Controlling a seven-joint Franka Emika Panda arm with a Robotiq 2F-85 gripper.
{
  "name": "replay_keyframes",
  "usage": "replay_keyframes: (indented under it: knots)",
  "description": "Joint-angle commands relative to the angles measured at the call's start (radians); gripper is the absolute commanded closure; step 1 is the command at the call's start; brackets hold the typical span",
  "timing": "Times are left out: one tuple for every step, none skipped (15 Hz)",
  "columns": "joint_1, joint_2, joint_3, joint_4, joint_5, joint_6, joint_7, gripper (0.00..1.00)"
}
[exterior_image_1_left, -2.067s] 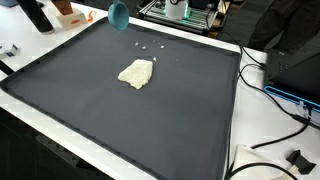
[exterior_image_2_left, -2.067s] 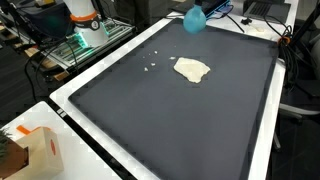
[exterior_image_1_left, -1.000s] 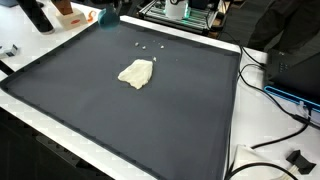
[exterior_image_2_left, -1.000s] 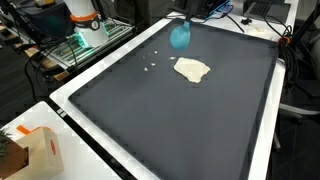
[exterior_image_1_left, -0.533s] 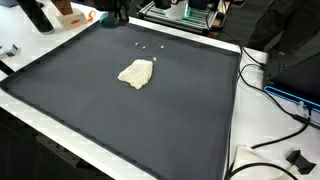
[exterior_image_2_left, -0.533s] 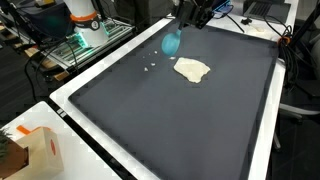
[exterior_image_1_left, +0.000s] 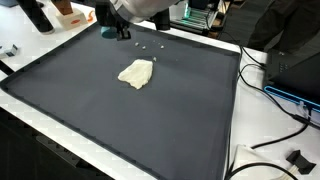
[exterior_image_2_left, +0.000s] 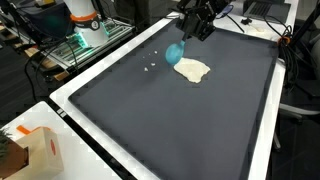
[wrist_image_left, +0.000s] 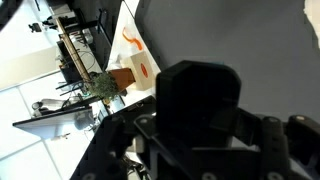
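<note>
My claw (exterior_image_2_left: 187, 36) grips the rounded teal object (exterior_image_2_left: 175, 52), high over the dark matted surface (exterior_image_2_left: 150, 110) beside the flattened cream dough-like piece; mid-carry, I judge, and lowering needs clearance from it

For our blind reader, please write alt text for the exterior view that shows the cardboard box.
A robot gripper holds a teal object over a dark mat, close beside a flattened cream dough-like piece. A cardboard box stands at the near corner.
</note>
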Motion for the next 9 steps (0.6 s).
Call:
replay_keyframes:
  knots:
    - [0.028, 0.06, -0.015, 0.054, -0.035, -0.04, 0.008, 0.81]
    - [0.032, 0.071, -0.016, 0.062, -0.037, -0.042, 0.008, 0.81]
    - [0.036, 0.082, -0.017, 0.069, -0.039, -0.044, 0.008, 0.81]
    - [0.039, 0.093, -0.018, 0.076, -0.041, -0.046, 0.006, 0.81]
    - [0.043, 0.104, -0.019, 0.084, -0.043, -0.049, 0.004, 0.81]
    - [0.047, 0.116, -0.02, 0.093, -0.043, -0.052, 0.003, 0.81]
    - [0.05, 0.126, -0.021, 0.1, -0.044, -0.053, 0.002, 0.81]
    - [0.054, 0.136, -0.021, 0.108, -0.044, -0.055, -0.001, 0.81]
    - [0.058, 0.148, -0.023, 0.117, -0.046, -0.057, -0.002, 0.81]
